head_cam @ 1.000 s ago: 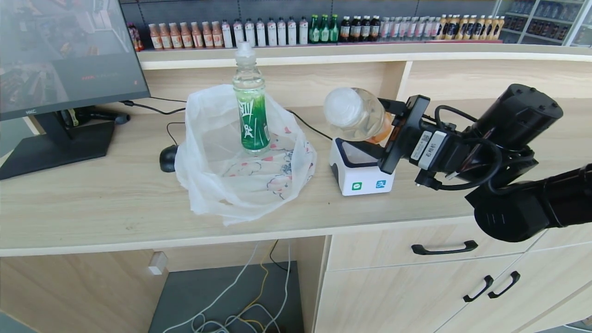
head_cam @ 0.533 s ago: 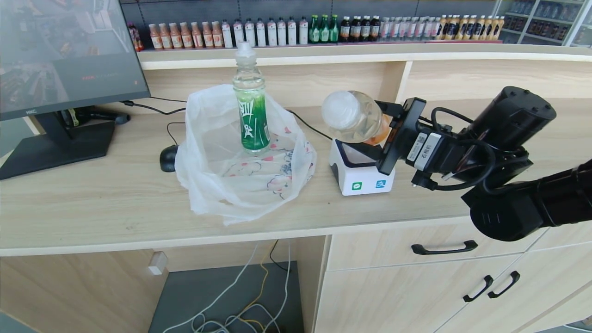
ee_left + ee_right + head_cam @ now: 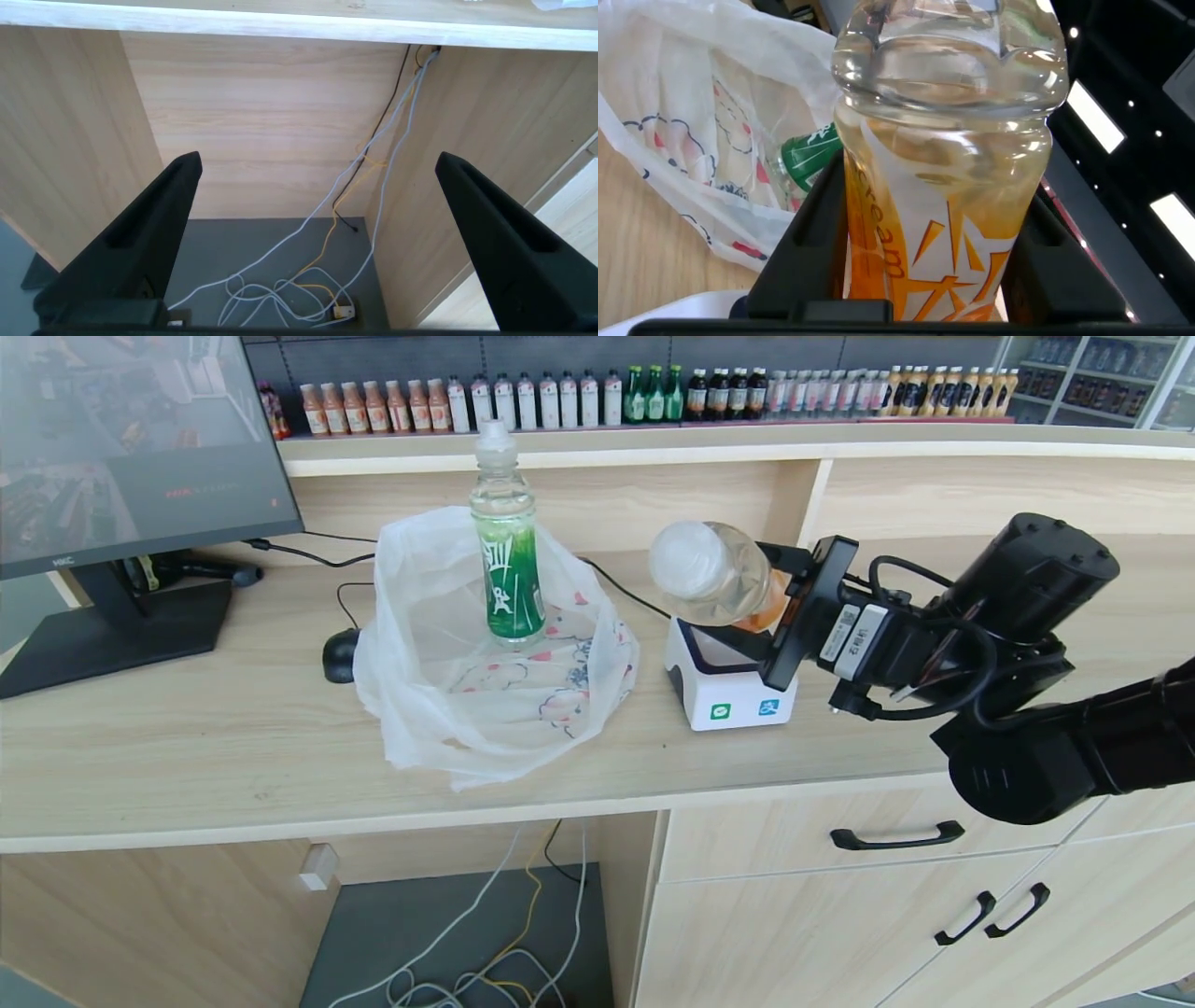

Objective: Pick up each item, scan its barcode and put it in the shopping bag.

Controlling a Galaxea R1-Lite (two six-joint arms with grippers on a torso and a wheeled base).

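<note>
Jaws of the right gripper [image 3: 777, 586] are closed on the orange-labelled bottle [image 3: 714, 571], one finger on each side of its label (the right wrist view shows both black fingers pressed against the label [image 3: 929, 271]). This bottle lies on its side in the air, its rounded clear end pointing toward the bag. It hangs just above the slanted window of the scanner [image 3: 724, 686], a small white box standing on the surface [image 3: 187, 737].

Jaws of the left gripper [image 3: 318, 163] stand wide apart and hold nothing. That gripper is in front of the surface, at about its height, facing the recess where loose cables [image 3: 308, 280] lie on the dark floor.

To the robot's left of the scanner, just beside it, sits the bag [image 3: 439, 691], white, thin and see-through, with a small printed pattern and its mouth open upward. Inside it stands the green-labelled bottle [image 3: 507, 546], upright, its cap well above the bag's rim.

A black mouse [image 3: 339, 655] lies against the bag's far-left side. Farther left stands a monitor [image 3: 131, 439] on a black foot. Behind the surface a raised shelf [image 3: 653, 434] carries a long row of bottles [image 3: 653, 397].
</note>
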